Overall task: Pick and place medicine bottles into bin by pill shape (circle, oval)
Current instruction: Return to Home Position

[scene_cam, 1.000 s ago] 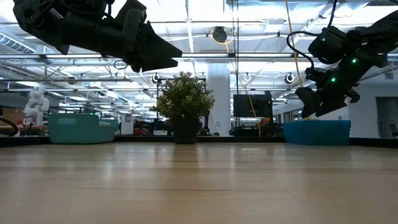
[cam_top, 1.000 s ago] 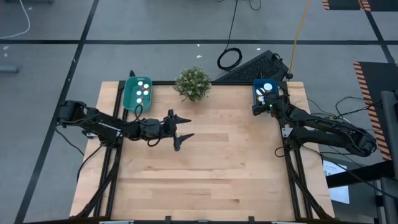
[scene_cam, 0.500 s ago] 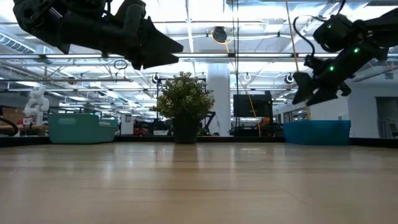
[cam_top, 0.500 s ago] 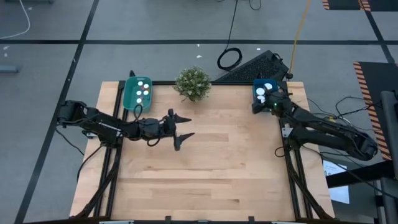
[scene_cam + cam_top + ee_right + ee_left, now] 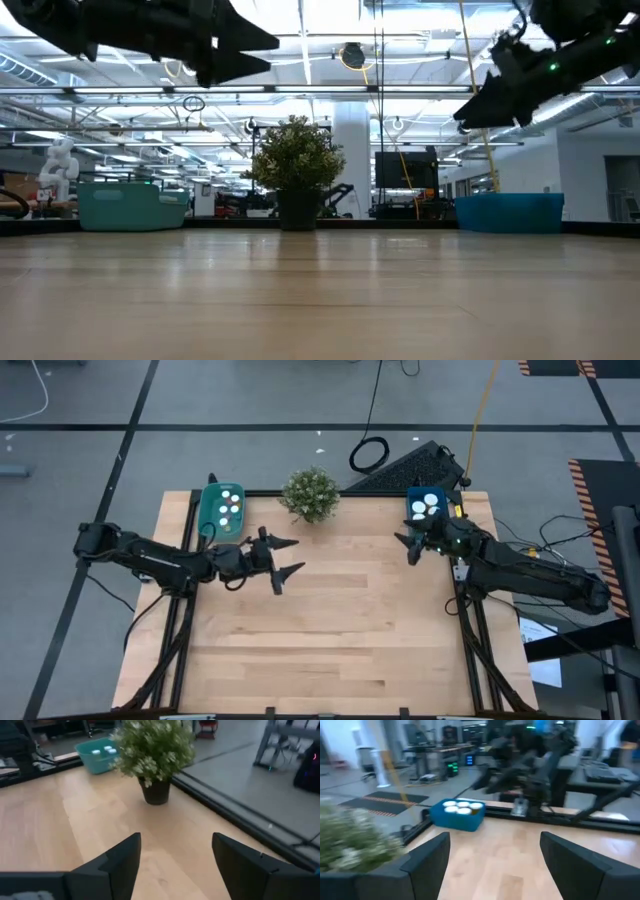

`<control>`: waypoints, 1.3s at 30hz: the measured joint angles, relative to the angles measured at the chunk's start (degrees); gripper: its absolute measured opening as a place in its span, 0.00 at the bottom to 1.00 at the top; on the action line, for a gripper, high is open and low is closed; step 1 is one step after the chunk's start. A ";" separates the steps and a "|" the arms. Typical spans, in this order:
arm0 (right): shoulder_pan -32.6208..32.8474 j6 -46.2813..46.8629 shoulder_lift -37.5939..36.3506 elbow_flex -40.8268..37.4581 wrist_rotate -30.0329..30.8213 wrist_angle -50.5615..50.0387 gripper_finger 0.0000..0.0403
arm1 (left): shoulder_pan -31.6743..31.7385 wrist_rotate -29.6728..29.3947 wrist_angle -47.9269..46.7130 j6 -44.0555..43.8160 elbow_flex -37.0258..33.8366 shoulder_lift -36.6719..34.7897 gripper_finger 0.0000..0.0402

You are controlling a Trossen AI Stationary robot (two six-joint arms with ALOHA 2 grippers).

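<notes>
Right gripper (image 5: 404,547) has left blue bin (image 5: 426,506) (empty-fingered).

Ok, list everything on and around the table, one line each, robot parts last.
Teal bin: one, teal, table's far left corner, holding white-capped bottles.
Blue bin: one, blue, far right corner, holding white-capped bottles.
Medicine bottles: several white caps in each bin; exact count unclear.
Potted plant: one, green in a dark pot, far edge centre.
Table: one, light wood, dark frame.
Cable coil: one, black, on the floor behind.
Left gripper: open, empty, above the table's left-centre.
Right gripper: open, empty, raised beside the blue bin.
</notes>
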 joint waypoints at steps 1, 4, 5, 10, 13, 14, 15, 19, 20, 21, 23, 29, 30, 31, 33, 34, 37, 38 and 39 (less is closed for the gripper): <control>1.23 -0.74 -0.60 0.00 1.36 0.00 0.58 | 0.00 -1.24 -0.66 -0.06 0.00 -1.14 0.77; 3.97 -2.80 -2.12 0.00 6.86 0.22 0.52 | 0.02 -4.39 -2.32 -0.31 0.00 -4.24 0.77; 4.43 -4.01 -2.54 0.00 7.43 0.49 0.50 | 0.02 -5.25 -3.36 -0.33 0.00 -5.18 0.77; 4.75 -7.45 -3.97 0.00 9.10 0.52 0.41 | 0.00 -9.58 -6.62 0.04 0.00 -8.75 0.77; 4.80 -9.80 -4.19 0.00 8.65 0.46 0.36 | 0.01 -9.72 -6.96 1.32 0.00 -9.91 0.76; 4.80 -10.48 -4.24 0.00 8.62 0.47 0.34 | -0.14 -9.70 -7.08 1.84 0.00 -10.43 0.74; 4.82 -10.92 -4.26 0.00 8.62 0.50 0.32 | -0.20 -9.68 -6.79 2.35 0.00 -10.88 0.72; 4.82 -12.11 -4.41 0.00 7.32 3.01 0.25 | -0.96 -9.72 -8.26 3.28 -0.02 -12.98 0.55; 4.84 -12.24 -4.43 0.00 6.23 4.38 0.24 | -1.35 -9.73 -8.25 3.24 -0.02 -13.42 0.50; 4.84 -12.40 -4.43 0.00 4.46 5.35 0.22 | -1.81 -9.71 -8.73 3.09 -0.02 -13.98 0.45; 5.22 -12.83 -4.39 0.00 0.77 6.47 0.18 | -3.20 -9.71 -11.15 2.85 -0.02 -15.12 0.33; 9.83 -14.76 -4.39 0.00 -1.92 5.91 0.08 | -9.06 -9.73 -20.04 -0.46 -0.02 -17.12 0.03; 10.93 -15.41 -4.40 0.00 -1.96 5.82 0.07 | -10.14 -9.92 -21.79 -0.94 -0.02 -17.33 0.02; 12.00 -16.03 -4.41 0.00 -2.00 5.83 0.06 | -11.15 -10.46 -23.16 -1.33 -0.02 -17.44 0.03; 14.03 -16.92 -4.41 -0.20 -2.05 6.32 0.03 | -12.82 -11.28 -24.26 -1.07 -0.02 -17.60 0.04; 14.93 -17.33 -4.44 -0.50 -2.07 6.58 0.03 | -13.40 -11.63 -24.39 -0.39 -0.02 -17.62 0.04; 17.11 -17.94 -4.79 -1.72 -2.06 6.49 0.01 | -14.22 -11.73 -25.80 0.73 -0.02 -17.61 0.02; 17.65 -17.73 -4.92 -2.12 -2.08 6.47 0.00 | -14.25 -11.70 -26.17 0.76 -0.02 -17.61 0.01; 18.15 -17.46 -5.03 -2.50 -2.19 6.48 0.00 | -14.23 -11.62 -26.54 0.89 -0.02 -17.63 0.01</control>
